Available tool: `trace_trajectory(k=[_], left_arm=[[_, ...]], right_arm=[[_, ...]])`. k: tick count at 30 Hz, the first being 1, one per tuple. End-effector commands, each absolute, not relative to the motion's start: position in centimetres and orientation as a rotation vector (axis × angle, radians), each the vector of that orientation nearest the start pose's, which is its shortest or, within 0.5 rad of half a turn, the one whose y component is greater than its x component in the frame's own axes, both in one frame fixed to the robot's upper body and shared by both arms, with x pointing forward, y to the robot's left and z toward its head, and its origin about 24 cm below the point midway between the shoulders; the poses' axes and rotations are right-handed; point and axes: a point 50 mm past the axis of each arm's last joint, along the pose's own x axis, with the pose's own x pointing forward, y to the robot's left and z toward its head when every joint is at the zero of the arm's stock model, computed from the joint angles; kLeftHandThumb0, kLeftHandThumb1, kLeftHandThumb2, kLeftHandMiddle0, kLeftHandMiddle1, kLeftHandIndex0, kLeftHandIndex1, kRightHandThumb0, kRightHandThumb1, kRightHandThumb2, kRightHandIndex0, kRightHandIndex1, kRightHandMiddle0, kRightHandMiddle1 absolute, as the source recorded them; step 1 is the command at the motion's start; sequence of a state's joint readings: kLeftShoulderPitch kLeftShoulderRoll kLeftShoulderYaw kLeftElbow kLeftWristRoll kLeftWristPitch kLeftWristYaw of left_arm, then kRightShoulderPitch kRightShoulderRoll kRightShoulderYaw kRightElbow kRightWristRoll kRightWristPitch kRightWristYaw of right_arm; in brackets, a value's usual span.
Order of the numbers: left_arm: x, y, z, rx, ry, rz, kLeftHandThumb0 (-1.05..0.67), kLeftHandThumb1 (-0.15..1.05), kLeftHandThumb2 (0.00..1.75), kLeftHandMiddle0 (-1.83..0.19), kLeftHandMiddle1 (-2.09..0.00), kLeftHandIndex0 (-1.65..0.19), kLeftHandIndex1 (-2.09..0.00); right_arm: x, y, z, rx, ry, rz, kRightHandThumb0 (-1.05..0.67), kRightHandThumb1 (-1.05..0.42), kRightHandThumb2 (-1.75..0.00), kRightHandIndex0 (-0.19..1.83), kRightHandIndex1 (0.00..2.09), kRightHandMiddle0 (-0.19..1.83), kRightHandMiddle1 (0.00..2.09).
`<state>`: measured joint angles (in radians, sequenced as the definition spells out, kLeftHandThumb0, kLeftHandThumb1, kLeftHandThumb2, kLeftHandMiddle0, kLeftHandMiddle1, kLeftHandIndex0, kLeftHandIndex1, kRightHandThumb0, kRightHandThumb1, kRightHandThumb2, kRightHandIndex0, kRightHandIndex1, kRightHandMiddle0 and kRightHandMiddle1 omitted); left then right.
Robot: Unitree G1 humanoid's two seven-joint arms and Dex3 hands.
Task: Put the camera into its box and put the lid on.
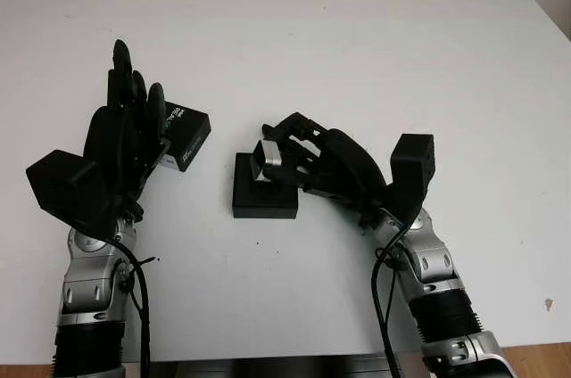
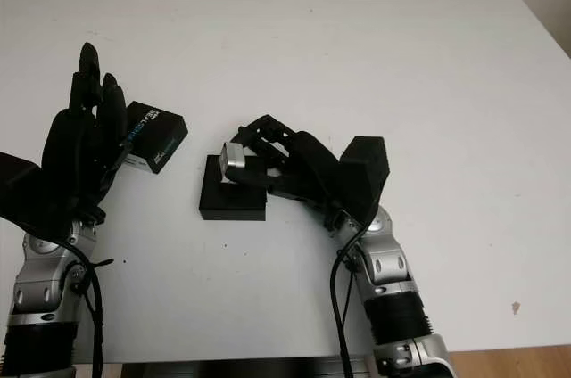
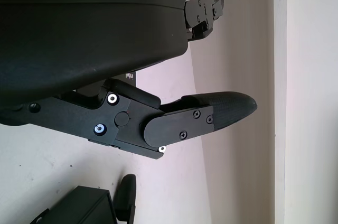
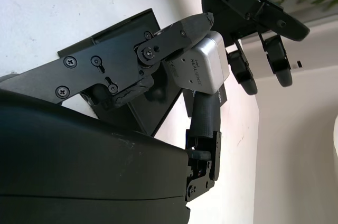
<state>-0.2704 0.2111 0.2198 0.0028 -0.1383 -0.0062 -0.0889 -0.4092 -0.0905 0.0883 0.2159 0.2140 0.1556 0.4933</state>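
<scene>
A small silver camera (image 1: 269,157) is pinched in my right hand (image 1: 278,144), whose fingers are shut on it. It hangs just over the back edge of the open black box (image 1: 264,200) in the table's middle. The right wrist view shows the camera (image 4: 204,68) between the fingertips, with the box (image 4: 129,28) behind. The black lid (image 1: 188,135), printed with white lettering, lies to the box's left. My left hand (image 1: 130,115) stands open right beside the lid's left side and hides that edge.
The white table (image 1: 375,57) stretches wide behind and to the right of both hands. Its front edge (image 1: 268,362) runs close by my forearms. A pale wall lies beyond the far edge.
</scene>
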Motion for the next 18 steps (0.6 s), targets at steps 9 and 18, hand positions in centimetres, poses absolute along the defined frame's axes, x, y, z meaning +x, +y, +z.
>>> trace_trajectory(k=[9, 18], left_arm=[[29.7, 21.7, 12.9, 0.041, -0.320, 0.058, -0.65, 1.05, 0.58, 0.19, 0.00, 0.19, 0.00], [29.8, 21.6, 12.9, 0.041, -0.324, 0.050, -0.66, 1.05, 0.58, 0.19, 0.00, 0.19, 0.00]], right_arm=[[30.6, -7.7, 8.1, 0.089, -0.033, 0.684, -0.48, -1.02, -0.06, 0.10, 0.02, 0.27, 1.76], [30.0, -7.1, 7.3, -0.008, -0.101, 0.658, -0.49, -0.99, -0.05, 0.17, 0.05, 0.30, 1.77]])
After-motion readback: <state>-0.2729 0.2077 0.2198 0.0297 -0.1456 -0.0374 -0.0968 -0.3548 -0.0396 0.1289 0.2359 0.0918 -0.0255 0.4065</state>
